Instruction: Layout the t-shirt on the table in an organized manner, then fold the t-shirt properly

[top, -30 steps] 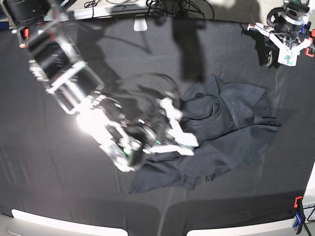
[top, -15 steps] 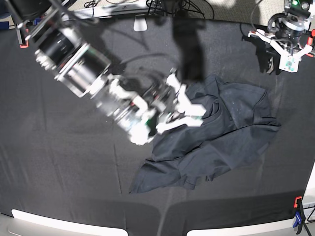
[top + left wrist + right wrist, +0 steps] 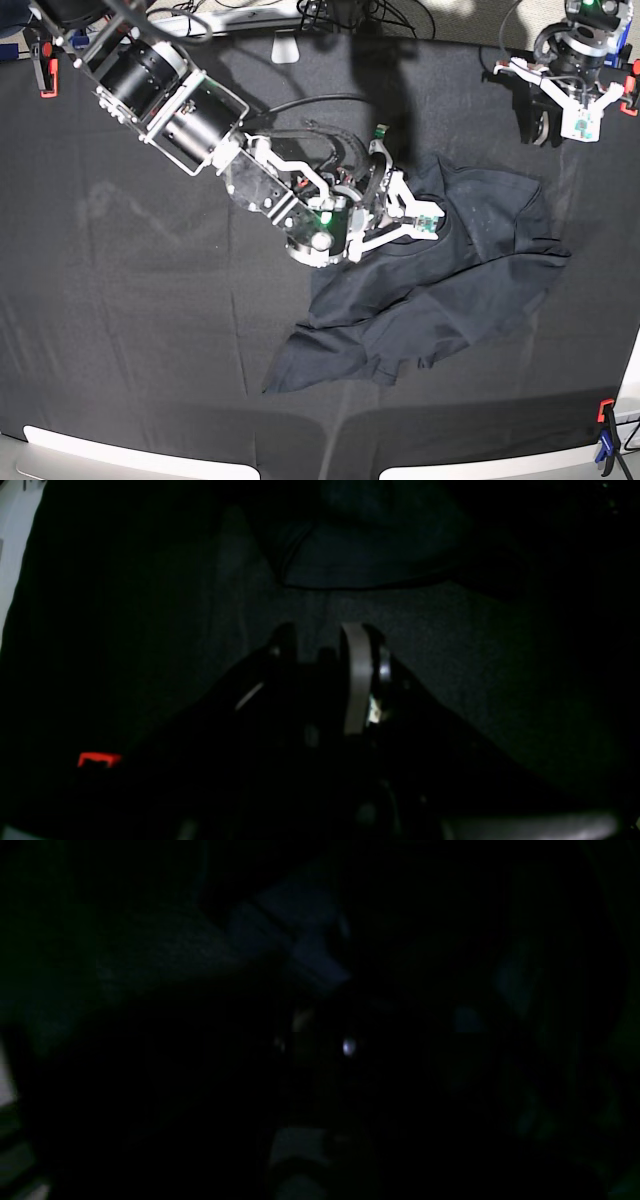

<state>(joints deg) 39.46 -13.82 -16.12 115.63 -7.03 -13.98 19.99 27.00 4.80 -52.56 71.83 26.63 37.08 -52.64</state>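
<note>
The dark slate-blue t-shirt (image 3: 470, 262) lies crumpled right of the table's (image 3: 120, 300) middle, one corner trailing toward the front. My right gripper (image 3: 428, 222) reaches in from the left. Its white fingers (image 3: 400, 203) nearly meet at the tips above the shirt's collar edge, clear of the cloth. The right wrist view is almost black and shows little. My left gripper (image 3: 578, 118) hangs over the far right corner, apart from the shirt. In the left wrist view the left gripper (image 3: 320, 632) stands open above black cloth, nothing between its fingers, with the t-shirt (image 3: 360, 555) ahead of it.
Red clamps (image 3: 40, 75) sit at the far left edge, and a red and blue clamp (image 3: 605, 425) at the front right corner. A pale rim (image 3: 130, 450) runs along the front. Cables (image 3: 350, 12) and a white block (image 3: 285, 48) line the far edge.
My right arm swung up and to the right, from the shirt's left side to above its collar, and its fingers nearly closed there. The left arm barely shifted.
</note>
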